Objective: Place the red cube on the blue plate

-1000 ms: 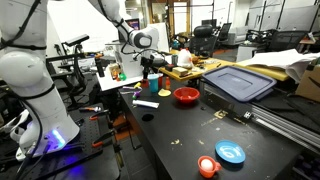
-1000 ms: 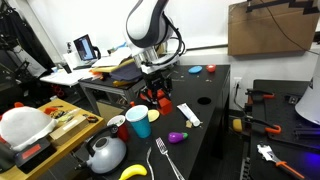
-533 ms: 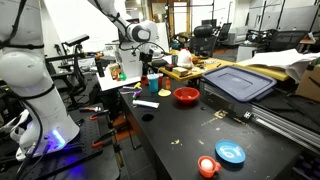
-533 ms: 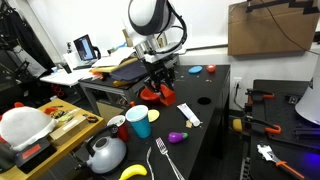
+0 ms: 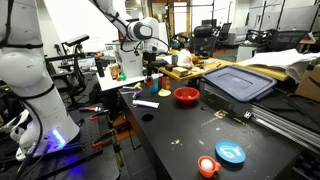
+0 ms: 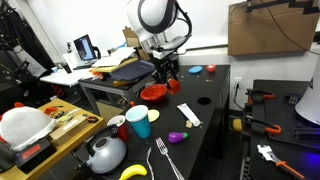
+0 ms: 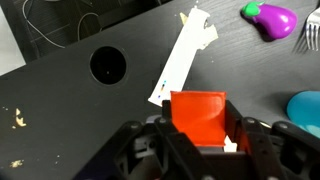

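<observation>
A lab: laptop (image 6: pixel 85 47), office chairs (image 5: pixel 205 38), black workbench (image 5: pixel 180 130).
</observation>
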{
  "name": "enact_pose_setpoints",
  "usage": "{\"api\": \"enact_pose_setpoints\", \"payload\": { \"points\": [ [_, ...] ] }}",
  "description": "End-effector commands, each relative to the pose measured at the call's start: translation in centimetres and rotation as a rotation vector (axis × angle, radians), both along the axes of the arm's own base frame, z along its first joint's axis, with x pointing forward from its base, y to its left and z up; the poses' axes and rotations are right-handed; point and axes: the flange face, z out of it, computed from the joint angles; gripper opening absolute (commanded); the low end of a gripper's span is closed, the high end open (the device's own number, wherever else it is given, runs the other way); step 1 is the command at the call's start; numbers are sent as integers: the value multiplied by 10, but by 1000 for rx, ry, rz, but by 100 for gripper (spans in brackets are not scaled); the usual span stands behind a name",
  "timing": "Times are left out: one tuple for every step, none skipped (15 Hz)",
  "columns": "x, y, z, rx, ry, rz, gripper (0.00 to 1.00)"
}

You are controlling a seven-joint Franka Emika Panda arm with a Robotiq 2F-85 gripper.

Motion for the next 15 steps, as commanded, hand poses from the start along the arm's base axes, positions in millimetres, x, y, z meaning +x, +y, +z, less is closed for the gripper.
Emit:
{"api": "enact_pose_setpoints", "payload": {
  "points": [
    [-8,-23,12,-57,-9,-52,26],
    [-8,-29,13,-66,-10,-60,26],
    [-7,-36,13,-75,-12,-71,26],
    [-6,-43,13,-87,-15,-83,26],
    [-5,-49,13,-94,-15,-93,26],
    [-5,-55,14,-99,-15,-107,26],
    [-4,-61,13,-101,-13,-120,26],
    [-4,-67,13,-104,-11,-131,26],
    [-3,-74,13,-105,-10,-146,26],
    [-3,-81,13,-108,-11,-160,26],
    [-2,-87,14,-109,-10,-174,26],
    [-2,-94,13,-110,-9,-190,26],
    [-2,-102,12,-112,-8,-208,26],
    [-2,-111,11,-111,-7,-232,26],
    [-2,-118,10,-113,-7,-258,26]
  ]
}}
